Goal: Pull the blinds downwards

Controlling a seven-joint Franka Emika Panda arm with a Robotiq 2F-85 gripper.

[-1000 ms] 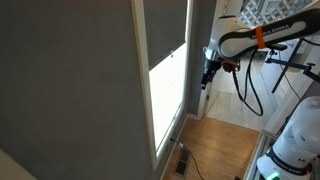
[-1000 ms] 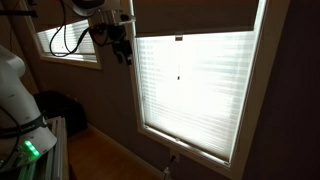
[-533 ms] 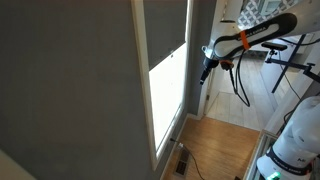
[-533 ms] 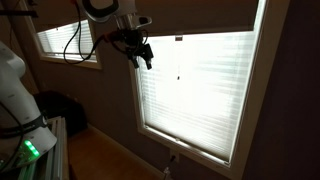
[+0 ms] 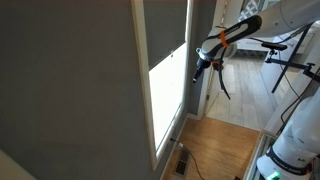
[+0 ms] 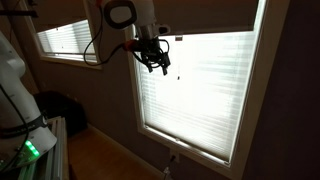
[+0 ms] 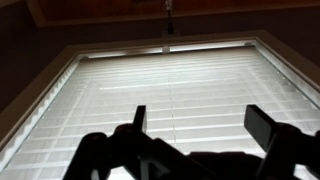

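Gripper (image 6: 162, 66) had swung inward across pane (image 6: 215, 95), jaws wide, empty. Blinds (image 6: 200, 15) hung high in window frame (image 6: 136, 95), straight bottom edge horizontal, above and ahead of gripper, untouched.

The blinds (image 6: 200, 15) atop window (image 6: 205, 95) (inside its frame (image 6: 263, 80)), fingers (image 7: 139, 120) before it, just below

Clear air lies between the gripper (image 6: 160, 66) and the blinds (image 6: 200, 12) above.
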